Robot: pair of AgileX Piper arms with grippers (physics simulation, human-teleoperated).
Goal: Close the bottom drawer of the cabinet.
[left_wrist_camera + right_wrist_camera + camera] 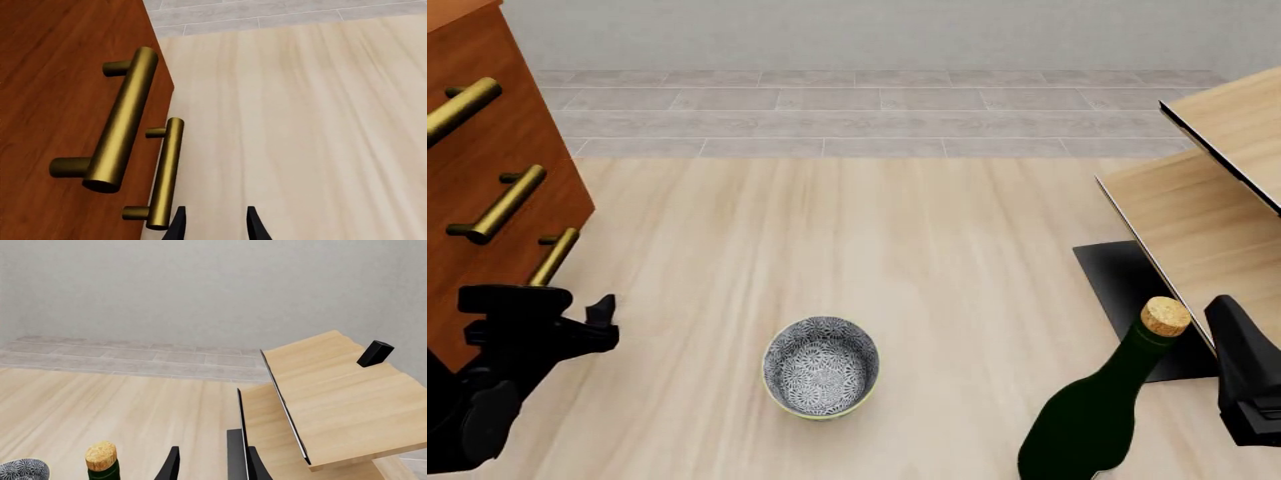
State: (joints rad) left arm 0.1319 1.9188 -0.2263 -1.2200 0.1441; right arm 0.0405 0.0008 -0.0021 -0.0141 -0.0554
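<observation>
The reddish-brown cabinet (507, 130) stands at the left edge of the front view, with three brass bar handles on its front. The bottom drawer (503, 268) carries the lowest handle (554, 257). I cannot tell how far it stands out. My left gripper (577, 312) is open and empty, just below and in front of that handle. In the left wrist view the cabinet (53, 60) fills one side, and the gripper (215, 227) has one fingertip (177, 224) right beside the end of the lowest handle (165, 172). My right gripper (213, 470) is open and empty, far from the cabinet.
A patterned bowl (821, 367) sits on the table at front centre. A dark green corked bottle (1092, 415) stands at front right, next to my right gripper (1236, 345). Pale wood furniture with black edging (1194, 220) stands at the right; it also shows in the right wrist view (333, 390).
</observation>
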